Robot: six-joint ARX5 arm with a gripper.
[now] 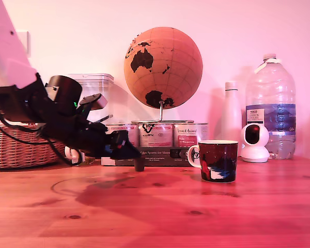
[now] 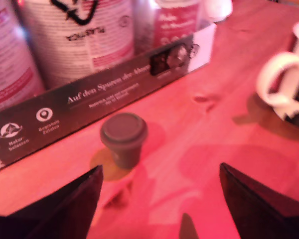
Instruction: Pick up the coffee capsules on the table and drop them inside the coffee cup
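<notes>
Arm came in from the exterior view's left, fingers [image 1: 128, 150] spread wide with nothing between them, hovering low over the bench [image 1: 155, 206]. The dark brown capsule [image 1: 139, 165] stood upright just ahead of them, beside the dark box [image 1: 160, 156]. Further right sat the navy coffee cup [image 1: 217, 160], well apart.

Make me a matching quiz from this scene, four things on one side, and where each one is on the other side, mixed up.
Things:
1. dark capsule
2. coffee cup
3. wicker basket
4. globe

Places, in the exterior view:
A. far left edge of the table
B. on a stand above the tins
C. on the table just ahead of the open tool
D. right of centre, handle toward the tool

Pairs: 1-C, 2-D, 3-A, 4-B
</notes>
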